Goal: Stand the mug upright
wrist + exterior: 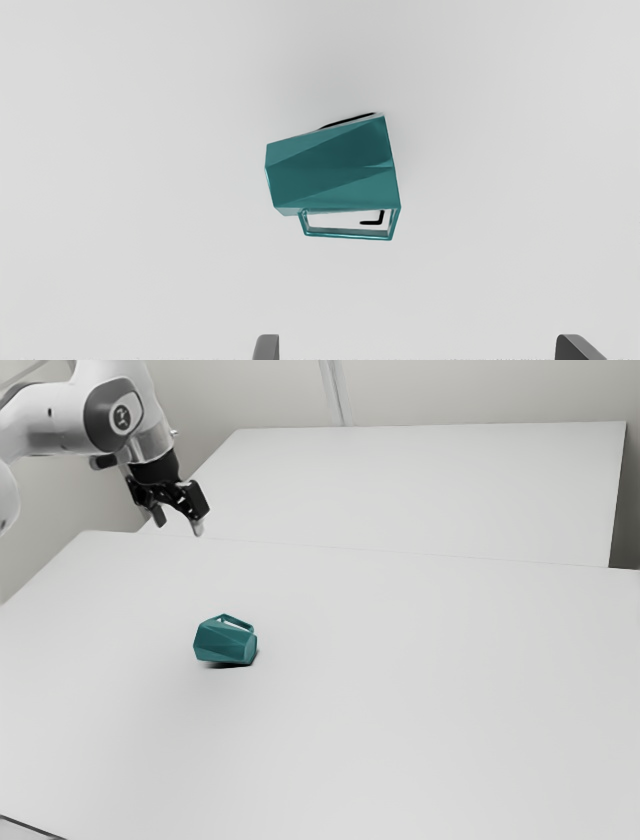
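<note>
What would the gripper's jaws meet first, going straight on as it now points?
Likely the teal mug lying on its side, or the white tabletop beside its handle; depth is too unclear to decide.

exterior — side-on, farther, slanting down | wrist — nearer, facing down | shared: mug, table

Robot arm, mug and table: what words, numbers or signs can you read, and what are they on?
Robot arm: a small pale sign on its dark joint cover, too small to read.
Mug: no writing on the sides that show.
Table: the dark bent mark through the handle looks like a shadow, not a letter.
</note>
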Motion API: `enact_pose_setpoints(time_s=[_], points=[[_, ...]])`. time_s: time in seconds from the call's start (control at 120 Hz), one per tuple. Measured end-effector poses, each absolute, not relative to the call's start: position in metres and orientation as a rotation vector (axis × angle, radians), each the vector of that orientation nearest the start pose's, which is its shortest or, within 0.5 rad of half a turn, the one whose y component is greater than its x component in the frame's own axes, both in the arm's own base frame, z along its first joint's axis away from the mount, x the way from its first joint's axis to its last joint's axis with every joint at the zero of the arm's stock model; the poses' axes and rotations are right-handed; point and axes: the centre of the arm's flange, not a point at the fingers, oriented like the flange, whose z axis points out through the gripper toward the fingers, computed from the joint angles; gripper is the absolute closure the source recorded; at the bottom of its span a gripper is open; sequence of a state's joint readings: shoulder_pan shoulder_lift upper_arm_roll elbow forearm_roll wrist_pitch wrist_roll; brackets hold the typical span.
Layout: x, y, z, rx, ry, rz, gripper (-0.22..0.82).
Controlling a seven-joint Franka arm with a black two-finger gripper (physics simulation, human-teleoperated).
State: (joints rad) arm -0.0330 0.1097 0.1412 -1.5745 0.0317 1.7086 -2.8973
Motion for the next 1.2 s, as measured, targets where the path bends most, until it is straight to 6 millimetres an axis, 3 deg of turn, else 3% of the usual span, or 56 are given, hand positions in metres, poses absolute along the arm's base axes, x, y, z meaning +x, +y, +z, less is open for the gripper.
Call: enact_pose_setpoints(time_s=[0.133,0.233,0.317,0.425,0.55,0.675,0.725,0.775,0.85,0.9,1.2], points=[[0.578,0.074,0.58,0.178,3.084,0.033,0.0],[0.56,0.091,0.584,0.063,3.02,-0.161,0.0],[0.55,0.113,0.571,-0.062,2.989,-0.319,0.0],[0.536,0.167,0.539,-0.305,2.945,-0.508,0.0],[0.502,0.238,0.494,-0.643,2.824,-0.715,0.0],[0.47,0.311,0.459,-0.935,2.674,-0.812,0.0],[0.463,0.331,0.445,-1.008,2.644,-0.84,0.0],[0.473,0.324,0.429,-1.011,2.66,-0.88,0.0],[0.508,0.276,0.406,-0.926,2.735,-0.96,0.0],[0.521,0.259,0.392,-0.908,2.76,-1.003,0.0],[0.548,0.257,0.342,-0.937,2.813,-1.107,0.0]])
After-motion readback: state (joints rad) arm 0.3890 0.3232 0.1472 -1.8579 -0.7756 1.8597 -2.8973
